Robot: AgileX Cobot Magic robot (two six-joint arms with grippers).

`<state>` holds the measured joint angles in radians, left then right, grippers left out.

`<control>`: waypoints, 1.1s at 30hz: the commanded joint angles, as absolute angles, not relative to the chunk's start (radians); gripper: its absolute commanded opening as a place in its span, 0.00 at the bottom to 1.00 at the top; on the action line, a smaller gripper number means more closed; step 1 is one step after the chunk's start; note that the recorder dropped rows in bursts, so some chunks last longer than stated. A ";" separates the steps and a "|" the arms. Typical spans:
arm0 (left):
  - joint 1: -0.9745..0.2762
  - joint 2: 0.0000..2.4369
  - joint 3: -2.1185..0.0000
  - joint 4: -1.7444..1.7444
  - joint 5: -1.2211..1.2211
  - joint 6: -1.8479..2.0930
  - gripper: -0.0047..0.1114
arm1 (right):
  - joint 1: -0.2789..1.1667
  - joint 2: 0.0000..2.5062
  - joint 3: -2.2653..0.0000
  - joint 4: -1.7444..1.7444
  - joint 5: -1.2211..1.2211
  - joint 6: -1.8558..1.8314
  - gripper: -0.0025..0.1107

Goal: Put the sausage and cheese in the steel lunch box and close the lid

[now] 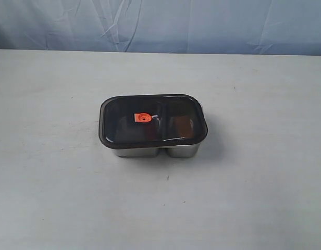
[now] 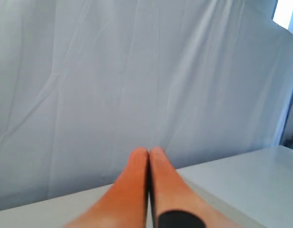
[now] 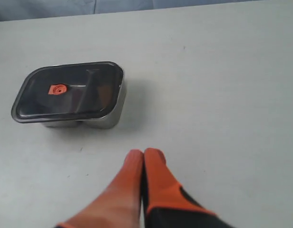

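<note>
Lid (image 1: 126,127), dark and see-through, sits flat on top of the steel lunch box (image 1: 137,152) and covers it from edge to edge. A small orange valve tab (image 1: 142,118) shows near the middle of the lid. Through the dark plastic you can see the wall between the two parts of the box, the big one and the small one. The sausage and the cheese cannot be made out under the lid, as it is too dark to tell. The box stands on the pale tabletop (image 1: 254,187).

The right jaws are pressed tight together, tip to tip, and hold nothing. Their orange fingers (image 3: 130,185) hang over the bare tabletop. The box is out in front of the tips and off to one side, well apart from them.

The left jaws are squeezed tight together too, with nothing in them. Their orange fingers (image 2: 132,190) point past an edge of the tabletop at a pale blue cloth (image 2: 113,71) with soft folds. How far the box is from the left jaws, you cannot tell
</note>
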<state>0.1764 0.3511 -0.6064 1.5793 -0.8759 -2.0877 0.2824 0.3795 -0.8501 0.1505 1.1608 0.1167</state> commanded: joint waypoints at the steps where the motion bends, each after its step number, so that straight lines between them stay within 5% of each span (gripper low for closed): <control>1: 0.179 0.312 -0.600 1.613 -0.805 -2.090 0.04 | 0.281 0.280 -0.850 0.106 1.208 0.157 0.01; 12: 0.179 0.267 -0.572 1.744 -0.775 -2.090 0.04 | 0.279 0.057 -0.850 0.095 1.221 0.157 0.01; 18: 0.179 0.267 -0.511 1.744 -0.551 -2.090 0.04 | 0.279 0.022 -0.780 -0.035 1.221 0.163 0.01; 33: 0.177 0.296 -0.327 1.744 -0.127 -2.083 0.04 | 0.279 0.064 -0.282 -0.218 0.245 0.165 0.01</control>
<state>0.1764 0.2764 -0.3610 1.7514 -0.1723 -2.0859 0.2824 0.0413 -0.3707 -0.1447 0.3967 0.1633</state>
